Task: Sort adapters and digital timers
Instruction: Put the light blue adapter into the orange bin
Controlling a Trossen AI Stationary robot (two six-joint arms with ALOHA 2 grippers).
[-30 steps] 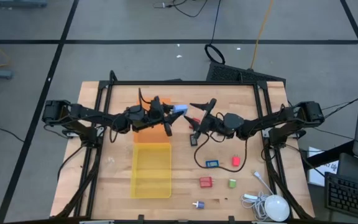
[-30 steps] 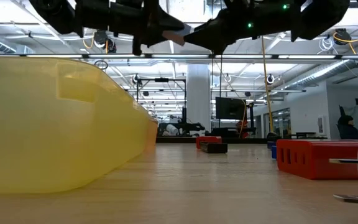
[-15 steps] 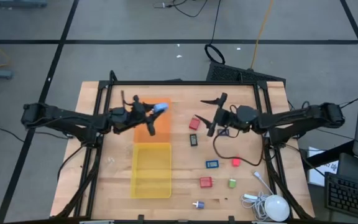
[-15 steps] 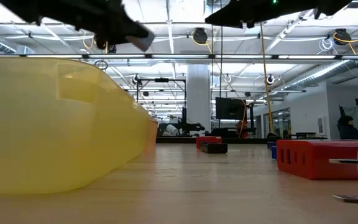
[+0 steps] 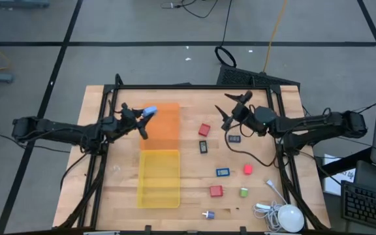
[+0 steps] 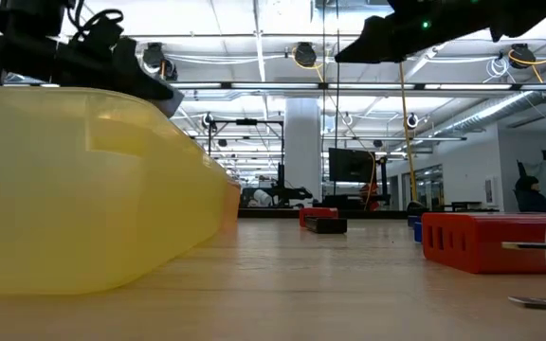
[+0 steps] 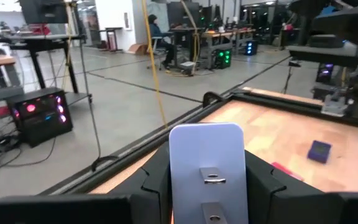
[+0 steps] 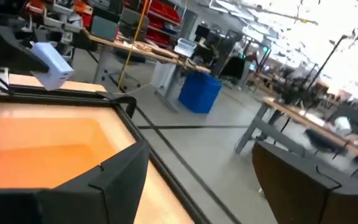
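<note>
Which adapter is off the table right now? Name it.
The light blue adapter. The left hand holds it in the air by the orange bin; the red, pink and green adapters all lie on the table.

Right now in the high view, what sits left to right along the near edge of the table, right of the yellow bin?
White-purple adapter → red adapter → green adapter → white mouse-like device.

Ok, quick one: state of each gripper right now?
Left gripper: shut on the light blue adapter, at the orange bin's left edge.
Right gripper: open, holding nothing, above the table's far right part.
</note>
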